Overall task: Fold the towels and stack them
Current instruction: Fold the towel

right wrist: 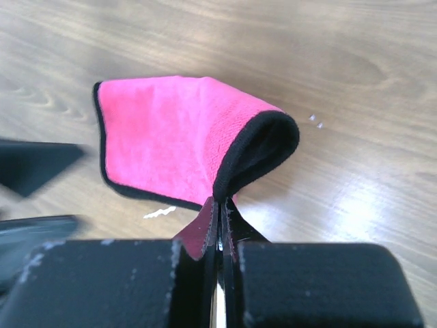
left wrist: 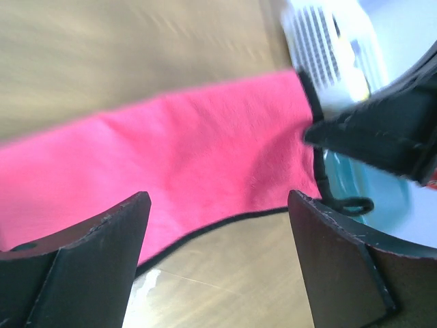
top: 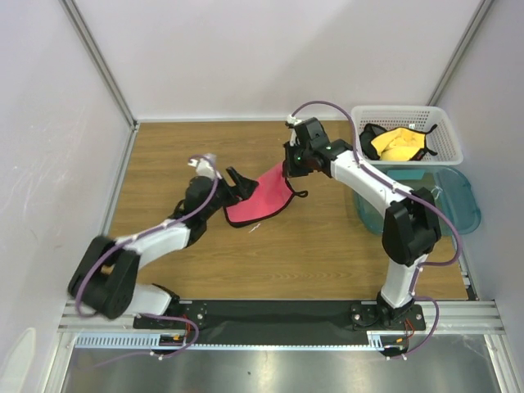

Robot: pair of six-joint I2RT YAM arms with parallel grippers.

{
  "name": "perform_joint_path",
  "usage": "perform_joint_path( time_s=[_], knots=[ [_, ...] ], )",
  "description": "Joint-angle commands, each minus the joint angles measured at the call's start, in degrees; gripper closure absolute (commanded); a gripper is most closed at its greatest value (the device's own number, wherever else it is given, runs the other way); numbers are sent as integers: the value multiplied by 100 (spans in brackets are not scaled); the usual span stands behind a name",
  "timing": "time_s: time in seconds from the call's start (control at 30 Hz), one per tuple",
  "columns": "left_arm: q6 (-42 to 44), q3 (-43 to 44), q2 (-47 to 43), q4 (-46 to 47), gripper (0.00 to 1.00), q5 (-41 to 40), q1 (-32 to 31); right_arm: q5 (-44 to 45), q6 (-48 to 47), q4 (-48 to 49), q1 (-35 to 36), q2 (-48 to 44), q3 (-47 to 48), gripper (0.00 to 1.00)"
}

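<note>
1. Right gripper (right wrist: 220,205) is clenched on the hem of the pink towel (top: 260,201); it lifts the far-right edge so it curls over, black hem showing; the rest of the cloth lies on the table (top: 327,254) mid-scene, between the arms.
2. Left gripper (left wrist: 217,205) is spread wide and holds nothing; it hovers at the towel's left end; whether it touches the cloth, we cannot tell.
3. Risk: the pinch sits right at the hem; we judge a quick pull could slip it free and the fold would flop open.
4. Risk: only one edge is held; unless the left end gets pinned, the soft cloth may drag or bunch and the fold comes out skewed.
5. Risk: the black loop (left wrist: 351,205) dangling by the right gripper could snag a finger.
6. Risk: both grippers work near each other over a small cloth; closing on the same edge could knock them together.
7. Yellow towel (top: 399,144) lies crumpled in the white basket (top: 405,110) at far right, with the teal tub (top: 463,205) just on its near side; a wide swing of the right arm could clip either.
8. Surface: smooth wood-grain top with glare patches; we expect cloth to slide on it.
9. Room: white panel walls (top: 246,57) on three sides; metal posts (top: 98,61) in the far corners; a rail (top: 278,311) along the near edge carries the arm bases.
</note>
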Motion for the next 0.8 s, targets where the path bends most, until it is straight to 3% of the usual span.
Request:
perform_joint_path(
  time_s=[0.0,0.1,0.37,0.77],
  knots=[
    [679,-209,-1004,-1138,11,-1139,143,527,-195,-387,239,233,607,100],
    [760,-585,-1559,-1597,10,-1889,239,905,-326,-643,511,540,1020,100],
    [557,-1343,-2404,-1975,9,-1863,670,1934,-634,-1451,1188,1534,2268,100],
    [522,-1923,-3257,-2599,9,-1995,1056,1565,-669,-1759,1900,2703,3666,100]
  ],
)
